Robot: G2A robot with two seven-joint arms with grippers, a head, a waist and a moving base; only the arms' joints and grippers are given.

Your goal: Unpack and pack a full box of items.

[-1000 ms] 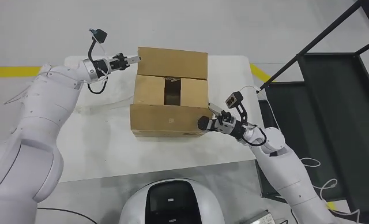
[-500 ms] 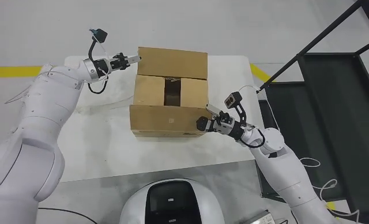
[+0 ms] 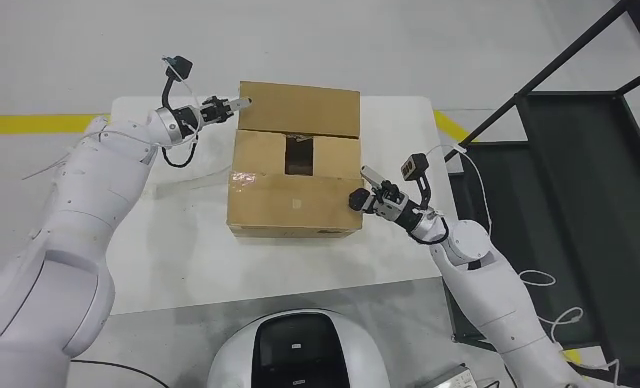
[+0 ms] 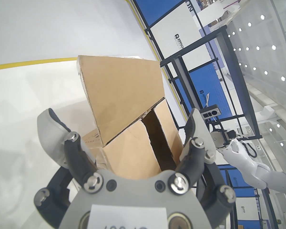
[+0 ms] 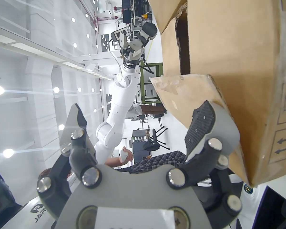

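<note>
A dark slot (image 3: pixel 299 158) hides the contents of the box (image 3: pixel 293 203)

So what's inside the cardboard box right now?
The cardboard box shows only a dark gap between its two inner flaps. Those flaps cover everything else, so any items inside can't be seen.

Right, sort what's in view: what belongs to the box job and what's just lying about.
Job in hand:
cardboard box, flaps part shut with a dark gap between them
left tool, open, by the box's far corner
right tool, open, by its near corner

Just lying about:
white table under the box
dark metal rack beside the table
yellow floor line
</note>
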